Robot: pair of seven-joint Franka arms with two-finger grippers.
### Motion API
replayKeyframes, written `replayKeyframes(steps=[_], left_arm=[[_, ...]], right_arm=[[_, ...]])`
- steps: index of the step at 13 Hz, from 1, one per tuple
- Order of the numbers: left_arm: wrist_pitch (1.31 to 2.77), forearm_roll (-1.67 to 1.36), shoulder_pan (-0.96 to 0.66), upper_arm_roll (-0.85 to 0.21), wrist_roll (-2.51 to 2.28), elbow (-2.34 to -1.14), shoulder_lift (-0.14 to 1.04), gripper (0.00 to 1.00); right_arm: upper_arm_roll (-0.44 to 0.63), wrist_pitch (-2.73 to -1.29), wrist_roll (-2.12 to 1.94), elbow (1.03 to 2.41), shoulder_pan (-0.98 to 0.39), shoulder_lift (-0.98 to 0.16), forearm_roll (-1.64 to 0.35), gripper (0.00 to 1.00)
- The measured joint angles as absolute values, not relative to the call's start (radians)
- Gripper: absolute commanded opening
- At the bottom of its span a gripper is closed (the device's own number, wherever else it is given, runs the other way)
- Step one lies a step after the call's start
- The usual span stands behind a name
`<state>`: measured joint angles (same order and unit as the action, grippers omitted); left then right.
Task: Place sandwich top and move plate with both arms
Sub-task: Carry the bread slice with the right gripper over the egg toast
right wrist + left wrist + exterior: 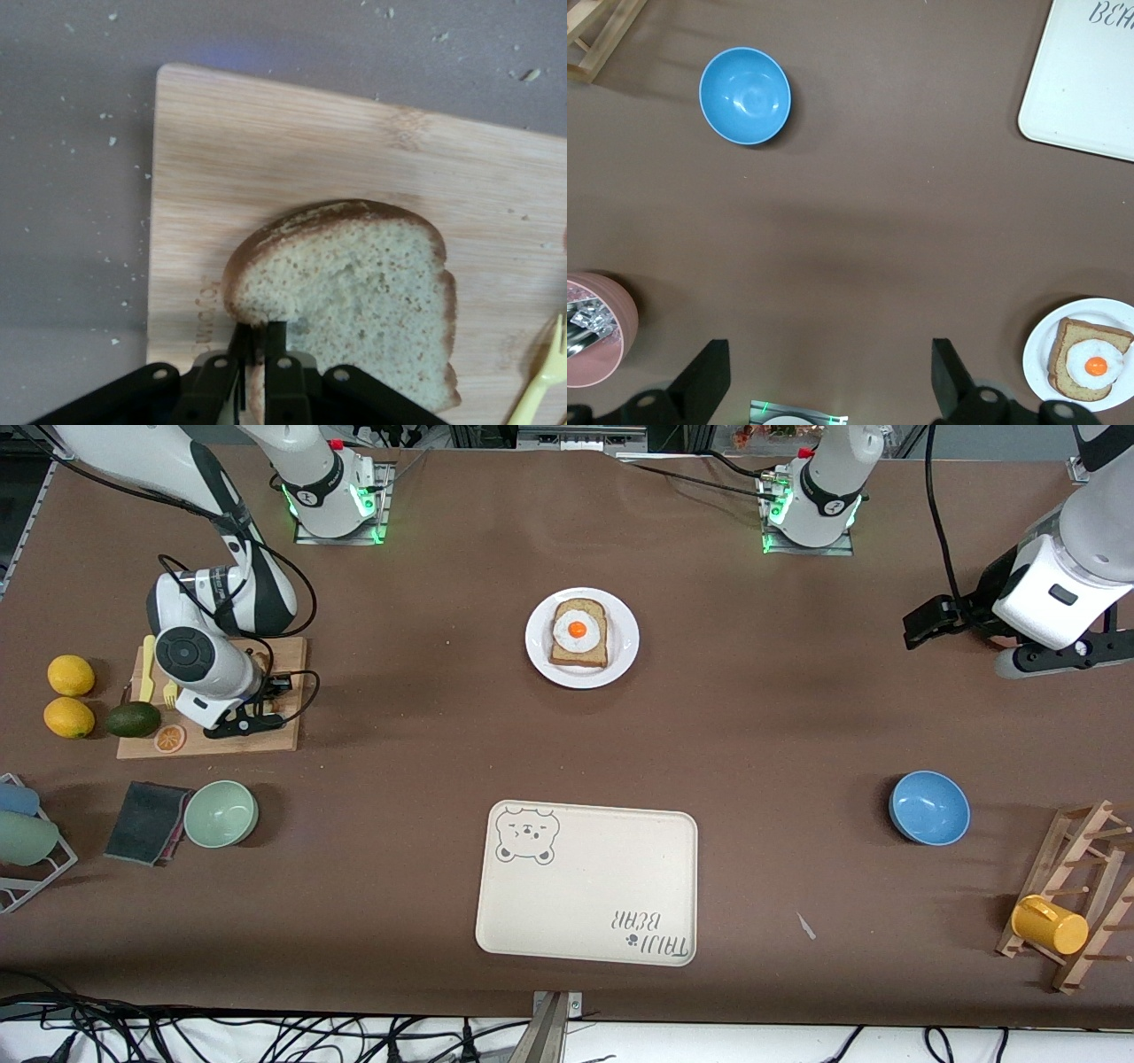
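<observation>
Right hand [258,341] pinched on sandwich top [354,292], atop cutting board [266,150].

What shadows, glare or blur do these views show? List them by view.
Front view: sharp, even light; soft shadows beside the blue bowl; green glow at both arm bases. Left wrist view: faint shadow band across the table. Right wrist view: the bread slice sharp, the right gripper slightly soft.

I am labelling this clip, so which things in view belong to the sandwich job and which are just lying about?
Job: plain brown bread slice on the wooden board, pinched by the right tool; round white plate bearing the egg-topped slice; open left tool, waiting.

Lying about: cream bear-printed tray, blue bowl, green bowl, two lemons, yellow cup.
</observation>
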<state>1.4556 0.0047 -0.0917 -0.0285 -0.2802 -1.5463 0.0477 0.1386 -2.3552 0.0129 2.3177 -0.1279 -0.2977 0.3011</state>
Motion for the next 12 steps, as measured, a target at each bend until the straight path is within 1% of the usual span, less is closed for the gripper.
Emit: replayKeyframes(steps=[1,3,5,7,9,12], left_arm=[[1.456,0.005,-0.092,-0.028,-0.280,-1.546,0.048,1.00],[1.455,0.005,-0.092,-0.028,-0.280,-1.546,0.048,1.00],[1.455,0.005,-0.092,-0.028,-0.280,-1.546,0.048,1.00],[1.455,0.005,-0.092,-0.028,-0.280,-1.546,0.048,1.00],[1.455,0.005,-0.092,-0.028,-0.280,-1.546,0.048,1.00],[1.455,0.005,-0.092,-0.028,-0.280,-1.546,0.048,1.00]], right_arm=[[0.128,-2.315,0.031,2.299,-0.128,-0.298,0.301,0.00],[0.082,-2.148,0.078,2.212,-0.131,-0.297,0.300,0.00],[0.021,-1.973,0.130,2.099,-0.134,-0.296,0.298,0.00],[-0.055,-1.846,0.208,2.004,-0.136,-0.294,0.282,0.00],[-0.148,-1.759,0.305,1.932,-0.140,-0.295,0.216,0.00],[-0.268,-1.715,0.509,1.866,-0.199,-0.300,0.177,0.00]])
